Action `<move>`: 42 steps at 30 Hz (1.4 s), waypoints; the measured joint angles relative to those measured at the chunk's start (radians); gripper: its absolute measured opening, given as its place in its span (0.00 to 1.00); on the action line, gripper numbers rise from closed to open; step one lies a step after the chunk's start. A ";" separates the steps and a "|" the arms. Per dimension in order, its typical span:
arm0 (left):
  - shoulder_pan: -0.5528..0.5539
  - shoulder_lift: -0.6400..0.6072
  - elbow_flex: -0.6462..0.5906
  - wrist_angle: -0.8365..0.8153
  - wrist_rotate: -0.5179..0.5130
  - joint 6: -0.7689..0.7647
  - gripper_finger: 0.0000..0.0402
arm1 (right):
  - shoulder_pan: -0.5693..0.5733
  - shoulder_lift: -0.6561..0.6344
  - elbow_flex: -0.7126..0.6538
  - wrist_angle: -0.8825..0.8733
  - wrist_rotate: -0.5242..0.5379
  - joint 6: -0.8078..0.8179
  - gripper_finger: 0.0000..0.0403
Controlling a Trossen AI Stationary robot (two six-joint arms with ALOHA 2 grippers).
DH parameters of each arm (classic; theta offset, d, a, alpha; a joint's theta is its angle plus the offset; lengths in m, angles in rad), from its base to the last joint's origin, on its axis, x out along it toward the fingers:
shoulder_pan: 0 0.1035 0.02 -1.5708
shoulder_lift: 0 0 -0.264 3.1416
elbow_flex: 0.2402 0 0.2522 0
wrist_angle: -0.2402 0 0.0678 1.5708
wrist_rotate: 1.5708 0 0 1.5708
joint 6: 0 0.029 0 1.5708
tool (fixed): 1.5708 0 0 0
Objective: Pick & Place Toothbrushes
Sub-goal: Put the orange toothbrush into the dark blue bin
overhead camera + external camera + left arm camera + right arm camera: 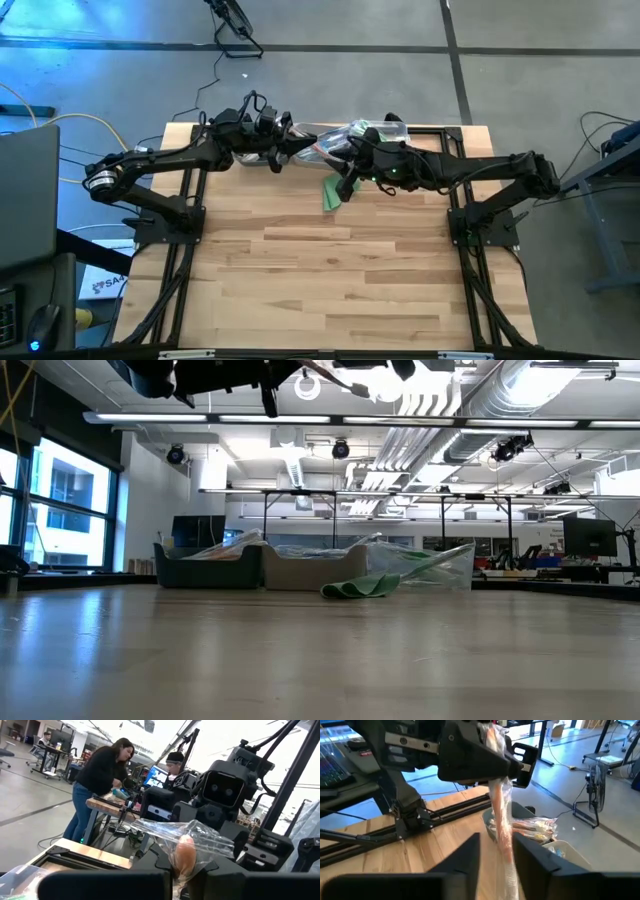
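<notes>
One wrapped toothbrush (501, 827), pink-orange inside crinkly clear film, hangs between both sets of jaws. The left gripper (496, 750) is clenched on its upper end, while the right gripper (496, 851) stands slackened around the lower part, touching lightly at most. A clean handover needs one firm grip before the other lets go. Beyond the jaws, a grey bin (520, 815) holds more glossy, slippery wrapped toothbrushes (532, 827).

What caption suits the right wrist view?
Left claw dangles a wrapped toothbrush between the right claw's fingers, above a bin.
</notes>
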 joint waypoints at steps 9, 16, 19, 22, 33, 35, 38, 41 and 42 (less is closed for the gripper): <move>0.001 0.000 0.000 0.000 0.003 0.009 0.03 | 0.012 -0.075 -0.001 -0.109 0.021 0.051 0.58; 0.080 -0.047 0.000 -0.108 0.026 0.055 0.03 | 0.049 -0.223 0.000 -0.264 0.034 0.137 0.71; 0.147 -0.089 -0.001 -0.215 0.026 0.071 0.03 | 0.054 -0.271 0.000 -0.293 0.040 0.178 0.72; 0.207 -0.132 -0.001 -0.323 0.015 0.115 0.03 | 0.053 -0.301 0.000 -0.322 0.071 0.181 0.71; 0.355 -0.191 0.013 -0.737 -0.162 0.334 0.03 | 0.001 -0.262 0.000 -0.362 0.247 0.127 0.67; 0.362 -0.191 0.027 -0.820 -0.238 0.388 0.03 | -0.016 -0.248 0.000 -0.374 0.244 0.131 0.67; 0.361 -0.191 0.040 -0.853 -0.321 0.447 0.03 | -0.044 -0.226 0.000 -0.377 0.245 0.133 0.67; 0.367 -0.191 0.040 -0.851 -0.335 0.408 0.03 | -0.071 -0.198 0.000 -0.378 0.244 0.133 0.67; 0.377 -0.191 0.040 -0.858 -0.333 0.388 0.03 | -0.080 -0.189 0.000 -0.379 0.243 0.133 0.67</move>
